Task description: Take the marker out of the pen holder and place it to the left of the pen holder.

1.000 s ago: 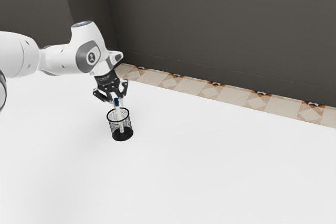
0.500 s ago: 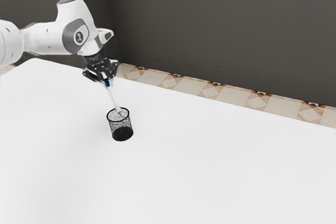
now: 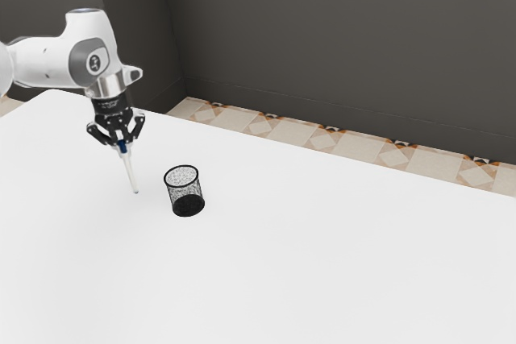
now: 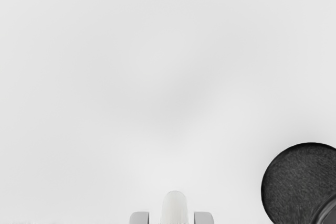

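Note:
The gripper [image 3: 122, 146] is shut on the blue upper end of the white marker [image 3: 130, 173], which hangs point down and slightly tilted. The marker is outside the black mesh pen holder [image 3: 185, 192], on its side toward the exterior view's left. Whether its lower tip touches the table I cannot tell. In the wrist view, the marker's pale body [image 4: 175, 209] shows between the two fingertips of my gripper [image 4: 171, 218]. The round dark pen holder [image 4: 299, 184] stands upright to one side of the marker, apart from it.
The white table [image 3: 306, 255] extends around the pen holder. Beyond its far edge lie a patterned tile floor strip [image 3: 298, 136] and a dark wall [image 3: 339, 38].
The marker has come up out of the pen holder in my gripper. My hand rose, then moved toward the exterior view's left and lower, turning more upright. The pen holder stayed in place.

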